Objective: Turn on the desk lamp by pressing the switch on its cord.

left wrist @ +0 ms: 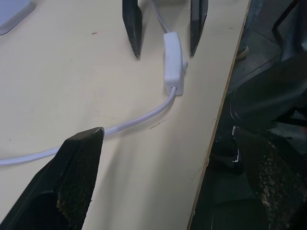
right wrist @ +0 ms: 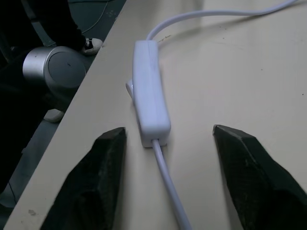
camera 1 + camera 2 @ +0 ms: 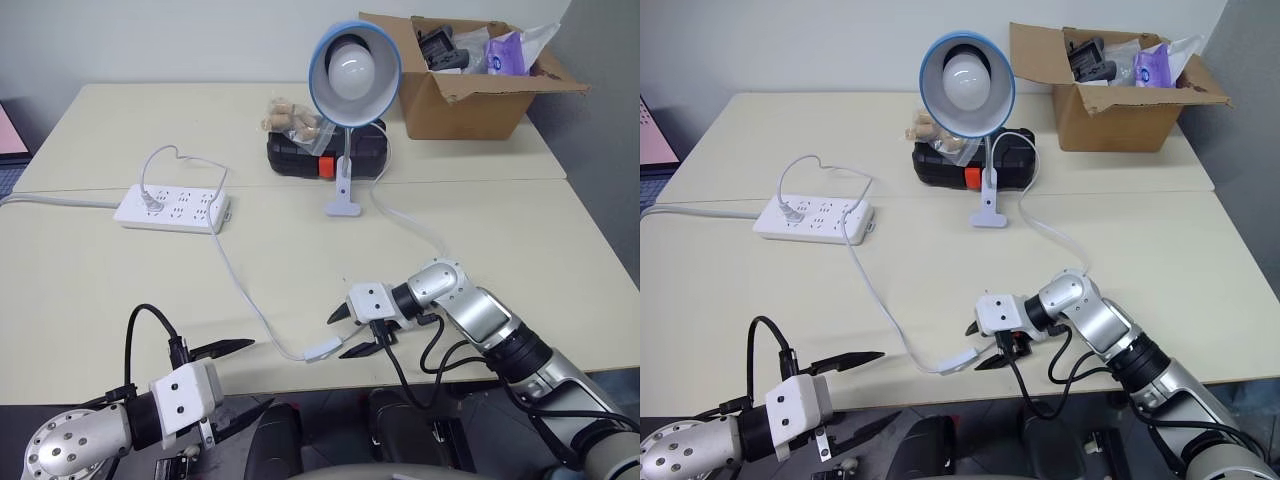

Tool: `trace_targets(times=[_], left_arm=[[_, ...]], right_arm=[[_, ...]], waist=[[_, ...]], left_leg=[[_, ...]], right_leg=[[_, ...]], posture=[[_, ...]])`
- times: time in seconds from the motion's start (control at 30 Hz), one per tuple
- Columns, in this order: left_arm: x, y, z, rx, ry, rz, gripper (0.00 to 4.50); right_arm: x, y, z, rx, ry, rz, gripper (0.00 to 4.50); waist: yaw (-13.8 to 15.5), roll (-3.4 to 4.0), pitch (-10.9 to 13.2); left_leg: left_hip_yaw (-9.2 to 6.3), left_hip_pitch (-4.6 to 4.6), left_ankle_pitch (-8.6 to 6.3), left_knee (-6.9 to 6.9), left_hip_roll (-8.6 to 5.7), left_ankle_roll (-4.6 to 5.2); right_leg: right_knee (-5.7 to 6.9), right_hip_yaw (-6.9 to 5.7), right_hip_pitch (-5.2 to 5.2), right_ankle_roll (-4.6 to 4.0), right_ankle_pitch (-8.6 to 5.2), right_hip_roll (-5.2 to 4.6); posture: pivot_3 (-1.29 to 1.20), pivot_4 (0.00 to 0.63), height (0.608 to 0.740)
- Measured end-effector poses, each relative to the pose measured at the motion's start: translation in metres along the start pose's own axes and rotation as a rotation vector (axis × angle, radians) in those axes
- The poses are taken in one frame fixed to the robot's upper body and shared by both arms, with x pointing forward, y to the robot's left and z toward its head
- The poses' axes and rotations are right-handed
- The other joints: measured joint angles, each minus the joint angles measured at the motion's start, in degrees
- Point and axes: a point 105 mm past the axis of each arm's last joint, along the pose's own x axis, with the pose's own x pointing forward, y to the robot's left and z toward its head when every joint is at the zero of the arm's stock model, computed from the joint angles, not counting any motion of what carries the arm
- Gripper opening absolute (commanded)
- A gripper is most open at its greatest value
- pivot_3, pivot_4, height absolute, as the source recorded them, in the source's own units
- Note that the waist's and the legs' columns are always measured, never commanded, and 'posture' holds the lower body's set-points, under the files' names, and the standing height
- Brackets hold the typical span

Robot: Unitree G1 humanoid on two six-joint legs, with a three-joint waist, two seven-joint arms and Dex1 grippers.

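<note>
The desk lamp (image 3: 355, 65), with a light-blue shade and white bulb, stands clipped upright at the table's middle back. Its thin white cord (image 3: 235, 280) runs from the power strip toward the front edge and reaches the small white switch (image 3: 320, 350). The switch (image 2: 151, 96) lies flat near the table edge. My right gripper (image 3: 339, 336) is open just right of the switch, one finger on each side of the cord, touching neither. My left gripper (image 3: 255, 375) is open at the table's front edge, left of the switch (image 1: 173, 62) and apart from it.
A white power strip (image 3: 172, 209) lies at the left with the plug in it. Behind the lamp are a black case (image 3: 315, 155) and a bag of brown pieces (image 3: 290, 118). An open cardboard box (image 3: 470, 90) stands at the back right. The table edge (image 1: 216, 129) runs close beside the switch.
</note>
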Motion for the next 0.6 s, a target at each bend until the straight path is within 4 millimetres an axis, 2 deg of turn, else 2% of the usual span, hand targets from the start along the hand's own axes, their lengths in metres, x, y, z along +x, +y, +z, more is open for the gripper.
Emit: trace_targets(times=[0.23,0.27,0.6], left_arm=[[0.003,0.002,0.002,0.011,-0.013,-0.001,4.5],[0.003,0.003,0.002,0.011,-0.014,-0.001,4.5],[0.006,0.014,0.006,-0.008,-0.036,0.029,4.5]], right_arm=[[0.002,0.001,0.001,-0.02,-0.008,0.014,0.49],[0.002,0.001,0.001,-0.025,-0.01,0.015,0.36],[0.0,0.003,0.0,0.027,-0.029,0.038,0.37]], waist=[[0.0,0.0,0.0],[0.0,0.0,0.0],[0.01,0.0,0.0]], left_leg=[[-0.01,0.01,0.0,0.0,0.0,0.0],[-0.01,0.01,0.0,0.0,0.0,0.0],[-0.03,0.0,0.0,0.0,0.0,0.0]], right_leg=[[0.01,0.0,0.0,0.0,0.0,0.01],[0.01,0.0,0.0,0.0,0.0,0.0],[0.01,-0.02,0.02,0.0,0.0,0.0]], posture=[[0.0,0.15,0.74],[0.0,0.15,0.74],[0.0,0.15,0.74]])
